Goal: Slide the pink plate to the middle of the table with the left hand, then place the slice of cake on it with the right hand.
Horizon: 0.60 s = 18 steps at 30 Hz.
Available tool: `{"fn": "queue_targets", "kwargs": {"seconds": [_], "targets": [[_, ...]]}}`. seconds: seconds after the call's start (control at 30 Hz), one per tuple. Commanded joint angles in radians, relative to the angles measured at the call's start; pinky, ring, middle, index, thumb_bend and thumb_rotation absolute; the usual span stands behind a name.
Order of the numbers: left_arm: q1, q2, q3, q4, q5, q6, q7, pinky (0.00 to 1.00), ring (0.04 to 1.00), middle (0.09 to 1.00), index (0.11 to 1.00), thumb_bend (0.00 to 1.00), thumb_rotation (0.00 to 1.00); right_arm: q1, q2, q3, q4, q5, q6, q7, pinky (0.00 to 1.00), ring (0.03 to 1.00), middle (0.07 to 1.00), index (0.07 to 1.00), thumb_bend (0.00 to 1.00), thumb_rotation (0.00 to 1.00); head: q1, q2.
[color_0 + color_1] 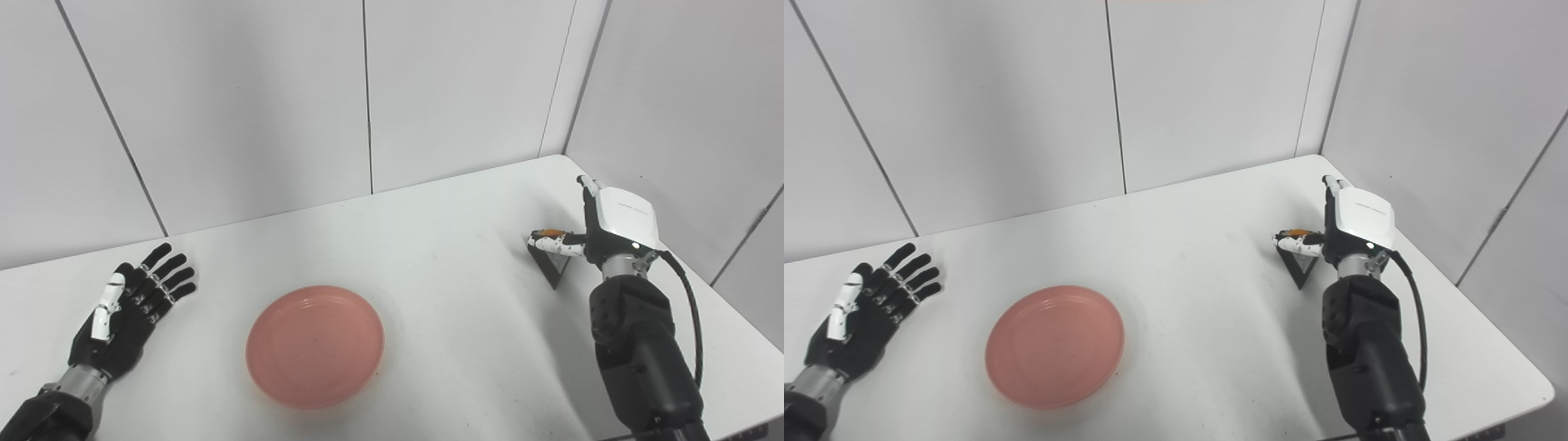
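Pink plate (315,345) sits empty mid-surface (441,294). Left hand (125,312) rests beside it, fingers spread — holding nothing. Right hand (606,226) sits at the dark cake slice (551,260) far right — grip unclear.

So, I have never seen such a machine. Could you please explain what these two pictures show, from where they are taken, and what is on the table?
Both pictures come from two cameras side by side on a humanoid robot's head, looking down at a white table, so they show one scene from slightly different places. The two dark arms entering from the bottom edge are the robot's own.

The left hand lies open at the table's left side, fingers spread, holding nothing. A pink plate sits empty near the middle, apart from both hands.

The right hand, with a white cover on its back, is at the far right against the slice of cake, a dark wedge with an orange top. Its thumb lies across the slice, but whether it already grips it cannot be told. The slice appears to rest on the table.
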Motion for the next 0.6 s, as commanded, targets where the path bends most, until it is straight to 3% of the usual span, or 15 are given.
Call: {"fn": "queue_targets", "kwargs": {"seconds": [0.0,0.4,0.57], "targets": [[0.102,0.005,-0.020,0.092,0.059,0.070,0.027,0.83,0.851,0.875,0.879,0.51,0.97,-0.049,-0.033,-0.005,-0.003,0.007,0.005,0.001,0.60,0.805,0.906,0.896,0.83,0.54,-0.001,-0.001],[0.103,0.014,-0.015,0.094,0.053,0.073,0.010,0.82,0.849,0.872,0.875,0.52,0.98,-0.087,-0.052,0.010,0.076,0.037,0.005,0.023,0.63,0.823,0.915,0.906,0.82,0.56,0.001,0.016],[0.105,0.016,-0.014,0.094,0.055,0.072,0.011,0.81,0.838,0.861,0.864,0.52,0.95,-0.101,-0.066,0.023,0.102,0.041,0.005,0.034,0.65,0.838,0.921,0.914,0.81,0.65,0.001,0.019]]}}
